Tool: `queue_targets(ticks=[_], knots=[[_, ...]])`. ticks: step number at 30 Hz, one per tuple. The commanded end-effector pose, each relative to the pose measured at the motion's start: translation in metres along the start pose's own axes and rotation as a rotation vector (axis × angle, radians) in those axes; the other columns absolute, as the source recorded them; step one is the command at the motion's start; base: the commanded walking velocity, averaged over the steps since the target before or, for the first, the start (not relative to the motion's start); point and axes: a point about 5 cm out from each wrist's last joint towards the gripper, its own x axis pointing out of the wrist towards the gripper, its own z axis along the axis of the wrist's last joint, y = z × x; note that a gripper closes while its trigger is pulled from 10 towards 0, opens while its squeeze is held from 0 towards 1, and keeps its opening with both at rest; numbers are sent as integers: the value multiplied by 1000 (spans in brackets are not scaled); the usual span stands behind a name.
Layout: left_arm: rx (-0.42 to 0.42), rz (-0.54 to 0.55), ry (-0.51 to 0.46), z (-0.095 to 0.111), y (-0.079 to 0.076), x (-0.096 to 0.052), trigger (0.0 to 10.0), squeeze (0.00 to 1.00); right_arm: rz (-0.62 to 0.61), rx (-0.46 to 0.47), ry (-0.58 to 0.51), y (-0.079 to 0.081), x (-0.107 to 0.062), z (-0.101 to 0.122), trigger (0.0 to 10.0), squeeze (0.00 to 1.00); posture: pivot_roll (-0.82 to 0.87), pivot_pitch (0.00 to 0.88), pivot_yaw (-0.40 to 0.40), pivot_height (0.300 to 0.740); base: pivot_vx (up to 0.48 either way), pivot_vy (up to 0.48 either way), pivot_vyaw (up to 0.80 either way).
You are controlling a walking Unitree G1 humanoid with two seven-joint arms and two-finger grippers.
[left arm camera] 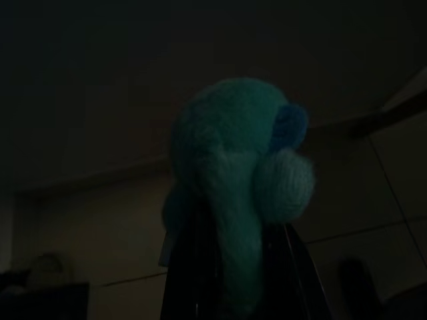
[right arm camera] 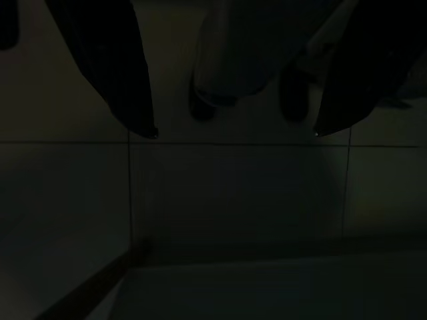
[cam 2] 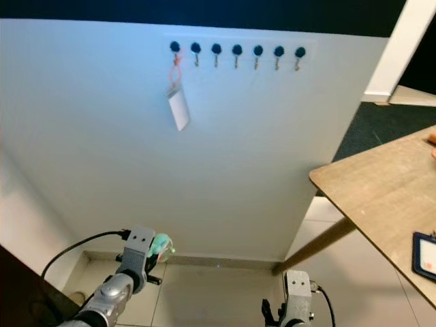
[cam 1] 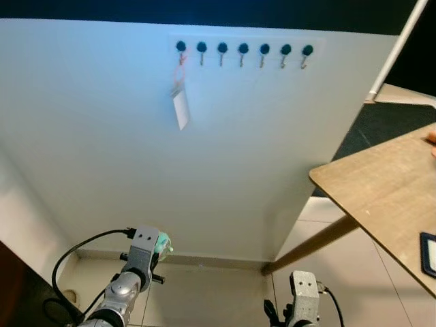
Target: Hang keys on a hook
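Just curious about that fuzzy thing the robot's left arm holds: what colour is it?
Teal green, with a small blue patch; the fuzzy keychain shows best in the left wrist view.

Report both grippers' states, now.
Left gripper: closed on a teal knitted keychain, held low.
Right gripper: open, empty, hanging over the floor tiles.

knitted toy [left arm camera: 240, 173]: fuzzy teal yarn, matt
table [cam 1: 381, 191]: pale wood, matt
floor [cam 1: 204, 293]: smooth, slightly glossy tiles

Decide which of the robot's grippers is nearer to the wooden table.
Right. The right gripper hangs low, just beside the wooden table and its leg; the left gripper, holding a teal plush keychain, is farther left.
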Motion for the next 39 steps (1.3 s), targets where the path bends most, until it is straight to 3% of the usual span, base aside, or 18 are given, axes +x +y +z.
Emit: queue_targets(ticks=[1, 12, 16, 19, 22, 24, 27, 31, 39], knots=[[19, -9, 2, 2, 0, 1, 10000, 0, -1, 7, -8, 0, 1, 3, 10000, 0, 30, 0, -6, 740, 0, 0, 0], [58, -12, 8, 5, -1, 3, 10000, 0, 0, 17, -9, 2, 1, 2, 10000, 0, 35, 0, 0, 740, 0, 0, 0], [89, 23, 7, 6, 2, 2, 10000, 0, -1, 19, -9, 2, 1, 2, 10000, 0, 35, 0, 0, 740, 0, -469, 0], [14, 102, 33, 3, 11, 1, 10000, 0, -2, 19, -10, 2, 1, 2, 10000, 0, 38, 0, 4, 740, 0, -480, 0], [-186, 266, 52, 3, 27, 0, 10000, 0, -4, 19, -14, 1, 1, 4, 10000, 0, 39, 1, 4, 740, 0, 0, 0], [-207, 286, 44, 6, 29, 1, 10000, 0, -2, 19, -18, 1, 2, 5, 10000, 0, 44, 5, -2, 740, 0, 0, 0], [-172, 263, 18, 12, 28, 2, 10000, 0, 6, 11, -32, 1, 2, 8, 10000, 0, 47, 6, -4, 740, 0, 0, 0], [-41, 201, 17, 14, 23, 4, 10000, 0, 45, -27, -87, 6, 6, 21, 10000, 0, 41, 9, 2, 740, 0, 0, 0], [16, 200, 16, 11, 22, 2, 10000, 0, 105, -103, -183, 14, 10, 44, 10000, 0, 31, 9, 7, 740, 0, 0, 0]])
